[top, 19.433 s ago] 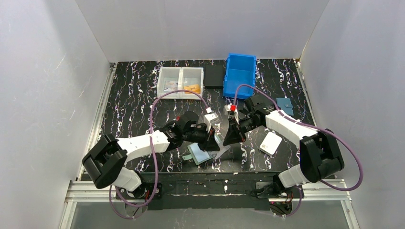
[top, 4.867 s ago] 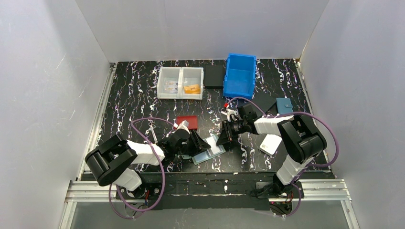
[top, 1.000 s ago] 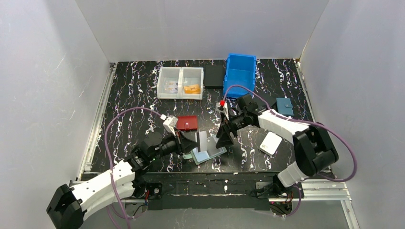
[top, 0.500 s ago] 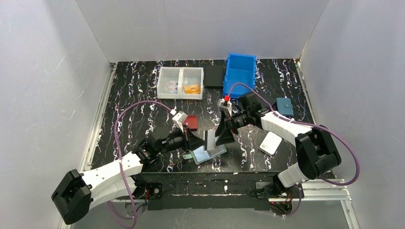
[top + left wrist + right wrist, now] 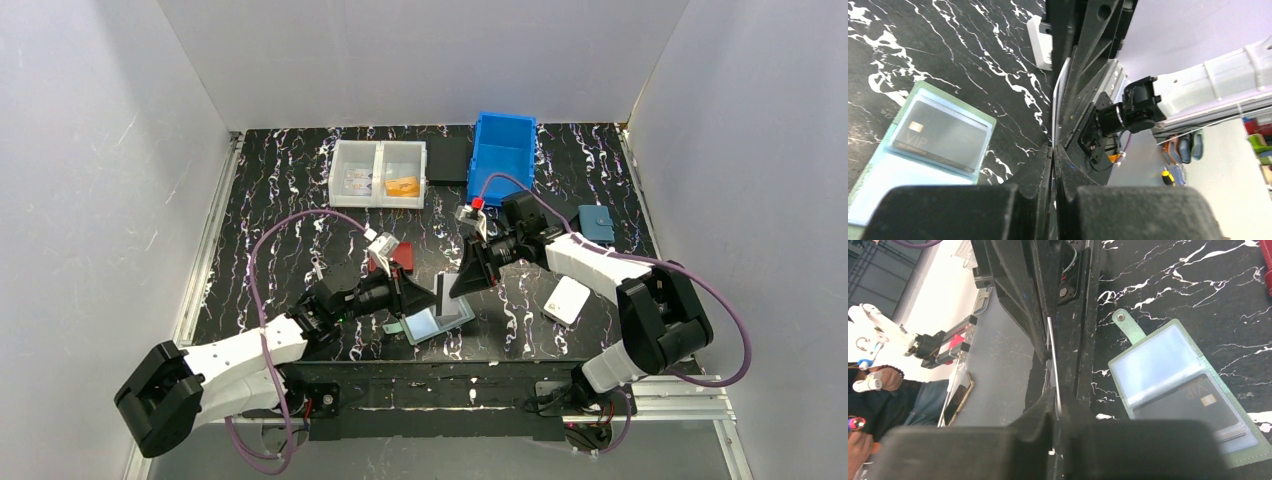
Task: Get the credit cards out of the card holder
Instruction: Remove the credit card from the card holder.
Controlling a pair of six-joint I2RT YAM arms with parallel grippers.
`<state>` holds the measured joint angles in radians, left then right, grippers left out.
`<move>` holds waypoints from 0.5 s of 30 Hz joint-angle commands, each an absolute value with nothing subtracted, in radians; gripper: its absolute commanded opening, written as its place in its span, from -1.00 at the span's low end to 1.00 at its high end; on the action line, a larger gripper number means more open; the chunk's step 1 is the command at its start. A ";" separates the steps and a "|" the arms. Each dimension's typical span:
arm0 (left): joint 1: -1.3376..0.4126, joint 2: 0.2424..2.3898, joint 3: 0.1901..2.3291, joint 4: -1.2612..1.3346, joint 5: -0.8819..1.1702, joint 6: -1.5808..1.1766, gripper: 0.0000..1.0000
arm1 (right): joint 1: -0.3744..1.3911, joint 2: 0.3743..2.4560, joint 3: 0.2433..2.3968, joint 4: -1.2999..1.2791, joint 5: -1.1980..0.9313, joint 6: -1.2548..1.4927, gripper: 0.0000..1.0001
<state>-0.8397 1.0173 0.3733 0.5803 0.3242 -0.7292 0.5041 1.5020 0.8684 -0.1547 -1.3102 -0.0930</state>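
Top external: left gripper (image 5: 428, 298), right gripper (image 5: 456, 288) pinch credit card (image 5: 441, 284).

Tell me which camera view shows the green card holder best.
Right wrist: the card holder lies open, nearly whole, snap tab and black card visible. Left wrist crops it; top view shows it small.

One card (image 5: 441, 294) between left gripper (image 5: 427, 296) and right gripper (image 5: 457, 287)

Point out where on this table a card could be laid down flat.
Widest bare table: the left side, between the wall rail and the clear tray. A smaller patch lies between the card holder and the white wallet. Crowded: the centre, where the left end effector and right end effector meet by the holder.
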 commanded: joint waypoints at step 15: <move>-0.770 0.746 0.184 0.638 0.062 -1.607 0.96 | 0.498 1.334 1.223 -0.764 -0.645 -1.035 -0.97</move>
<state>-0.7784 0.7729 0.1878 0.6131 0.1149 -1.2490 0.4921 1.4474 1.0690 -0.5632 -0.9017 -0.5834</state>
